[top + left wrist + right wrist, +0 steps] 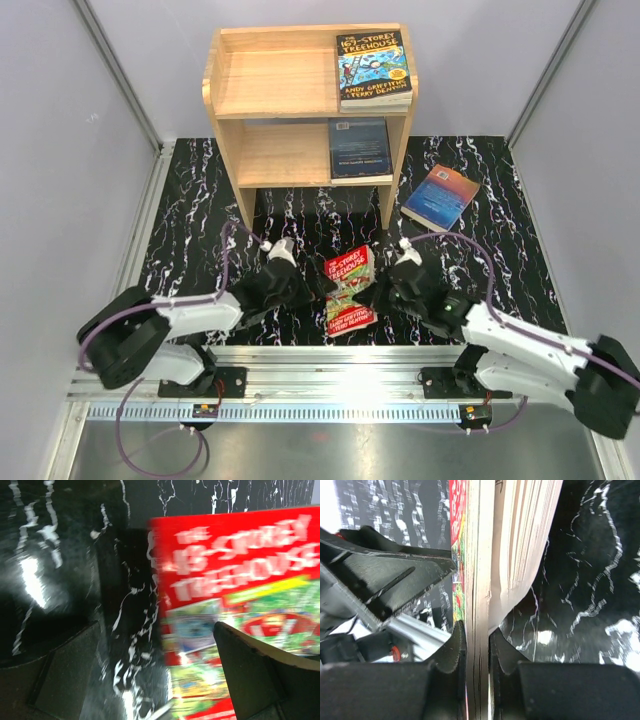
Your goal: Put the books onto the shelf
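A red "Storey Treehouse" book (349, 290) is held up over the black marbled mat between my two grippers. My right gripper (386, 285) is shut on its right page edge. In the right wrist view the fingertips (454, 647) pinch the cover and part of the pages (479, 580), and the other pages (525, 540) fan away to the right. My left gripper (298, 283) stands open at the book's left edge, with one finger (260, 675) over the red cover (240, 565) and nothing gripped. The wooden shelf (228, 150) stands behind, holding one book on top (373, 68) and a dark blue one (360, 148) below.
A blue-orange book (440, 196) lies flat on the mat to the right of the shelf. Grey walls close in both sides. A metal rail (340, 365) with the arm bases runs along the near edge.
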Motion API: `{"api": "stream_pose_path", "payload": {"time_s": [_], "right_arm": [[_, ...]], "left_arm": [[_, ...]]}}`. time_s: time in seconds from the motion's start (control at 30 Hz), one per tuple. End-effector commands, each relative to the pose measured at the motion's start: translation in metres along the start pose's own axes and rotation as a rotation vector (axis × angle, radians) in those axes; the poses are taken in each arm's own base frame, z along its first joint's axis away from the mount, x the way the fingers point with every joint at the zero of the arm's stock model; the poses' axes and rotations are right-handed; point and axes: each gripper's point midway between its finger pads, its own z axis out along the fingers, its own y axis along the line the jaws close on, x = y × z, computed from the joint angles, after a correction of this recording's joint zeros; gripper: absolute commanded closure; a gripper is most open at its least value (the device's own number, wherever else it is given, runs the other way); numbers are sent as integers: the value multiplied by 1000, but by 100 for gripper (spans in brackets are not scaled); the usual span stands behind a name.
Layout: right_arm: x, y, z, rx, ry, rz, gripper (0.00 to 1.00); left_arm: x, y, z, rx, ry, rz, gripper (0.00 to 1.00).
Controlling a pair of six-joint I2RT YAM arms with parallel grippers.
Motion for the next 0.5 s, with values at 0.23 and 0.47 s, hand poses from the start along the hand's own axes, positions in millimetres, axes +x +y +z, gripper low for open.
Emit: {"api": "stream_pose_path", "payload": {"time_s": [0.23, 0.47], "right_arm": [[-75, 63, -93, -140, -259, 35, 100], [-120, 111, -127, -221, -396, 18, 100]], "left_arm": [[-28, -31, -66, 147, -121, 68, 1], [-39, -42, -94, 206, -171, 75, 1]]}}
